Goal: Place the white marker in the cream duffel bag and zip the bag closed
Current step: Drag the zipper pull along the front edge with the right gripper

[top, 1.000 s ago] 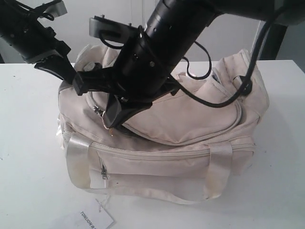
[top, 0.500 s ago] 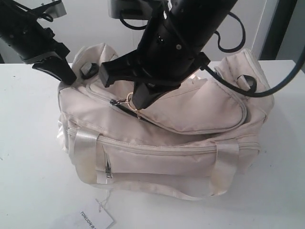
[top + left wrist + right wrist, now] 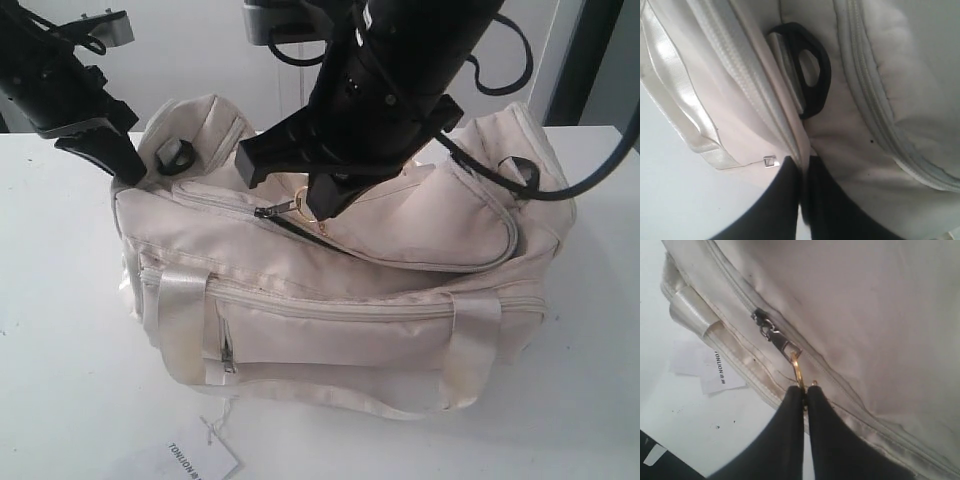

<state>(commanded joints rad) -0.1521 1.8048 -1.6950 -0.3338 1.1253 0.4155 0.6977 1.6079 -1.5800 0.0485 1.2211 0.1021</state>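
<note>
Pinches gold ring pull [image 3: 797, 371] with right gripper [image 3: 804, 390], fingertips pressed together, ring caught between them. Hangs over top of cream duffel bag [image 3: 350, 290], toward left end of curved zip in exterior view, slider [image 3: 774, 335] just beside tips. Clamps left gripper [image 3: 801, 165] narrow on fold of bag fabric at end seam, close by black end ring [image 3: 815, 75]. Sits lengthwise on white table [image 3: 60, 350], paper tag [image 3: 200, 460] near front edge, apart from both grippers.
</note>
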